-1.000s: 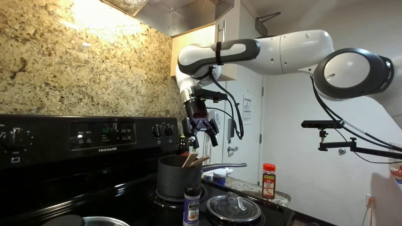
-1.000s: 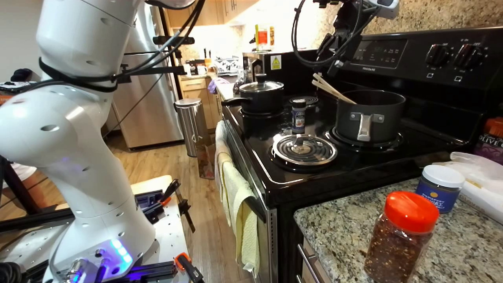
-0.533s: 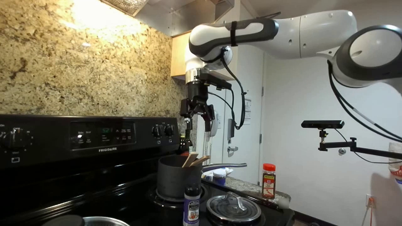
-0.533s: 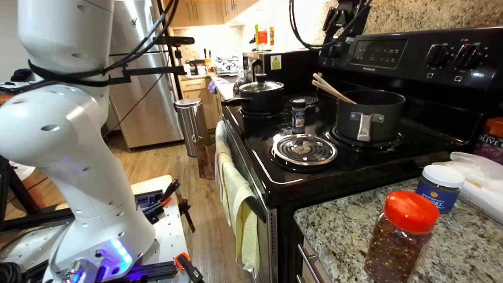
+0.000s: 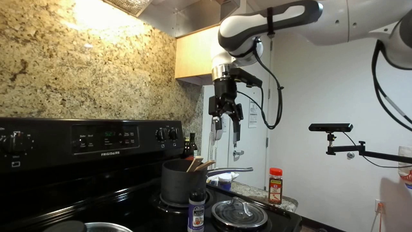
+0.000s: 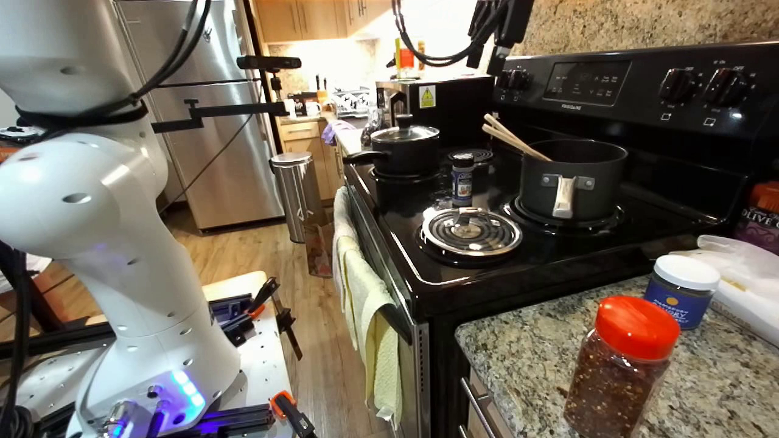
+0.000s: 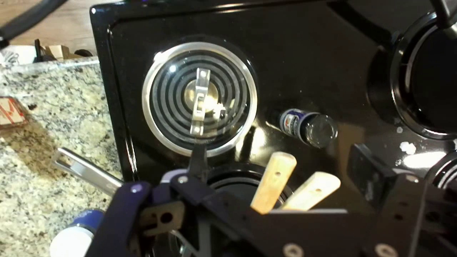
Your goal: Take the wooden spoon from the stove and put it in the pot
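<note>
Hovering above the tabletop (image 7: 303,53), the tool (image 5: 228,133) has its jaws wide apart, and two wooden handles (image 7: 274,180) poke from the pot (image 5: 179,183) near the tabletop's back edge

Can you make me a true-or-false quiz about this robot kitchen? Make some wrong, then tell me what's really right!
1. Two wooden handles stick out of the pot. True.
2. The gripper is shut tight. False: the gripper is open and holds nothing.
3. The red-capped jar stands on the counter. True.
4. The black-capped bottle is tipped over. False: the black-capped bottle stands upright on the stove.
5. A yellow towel hangs on the front of the stove. True.
</note>
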Available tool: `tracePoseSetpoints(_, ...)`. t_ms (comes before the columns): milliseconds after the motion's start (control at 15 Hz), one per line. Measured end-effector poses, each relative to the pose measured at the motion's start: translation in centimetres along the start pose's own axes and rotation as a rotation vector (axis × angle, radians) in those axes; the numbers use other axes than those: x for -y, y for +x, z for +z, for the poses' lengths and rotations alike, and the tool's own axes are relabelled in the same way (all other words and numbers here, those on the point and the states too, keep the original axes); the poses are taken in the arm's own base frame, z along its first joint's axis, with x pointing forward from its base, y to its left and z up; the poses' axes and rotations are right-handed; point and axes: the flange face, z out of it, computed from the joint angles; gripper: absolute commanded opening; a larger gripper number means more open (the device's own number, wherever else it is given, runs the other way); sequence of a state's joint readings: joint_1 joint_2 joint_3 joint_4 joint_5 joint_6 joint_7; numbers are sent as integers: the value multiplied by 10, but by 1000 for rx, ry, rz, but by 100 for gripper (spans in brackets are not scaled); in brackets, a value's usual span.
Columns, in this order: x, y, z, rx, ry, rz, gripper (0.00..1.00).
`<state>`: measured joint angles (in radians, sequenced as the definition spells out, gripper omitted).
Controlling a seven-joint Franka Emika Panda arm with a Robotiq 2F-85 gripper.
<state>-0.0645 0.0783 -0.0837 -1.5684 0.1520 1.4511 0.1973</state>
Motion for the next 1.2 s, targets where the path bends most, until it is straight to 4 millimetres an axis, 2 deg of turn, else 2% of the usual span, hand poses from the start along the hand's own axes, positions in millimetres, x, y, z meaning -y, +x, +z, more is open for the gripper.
tracePoseSetpoints(267, -25, -44, 7, 24, 9, 16, 100)
tracePoseSetpoints(533, -30, -78, 16, 14, 14, -30, 100)
tracePoseSetpoints(867, -9, -106, 36, 44, -20, -121, 100)
tracePoseSetpoints(1200, 19, -107, 53, 1, -106, -187, 100)
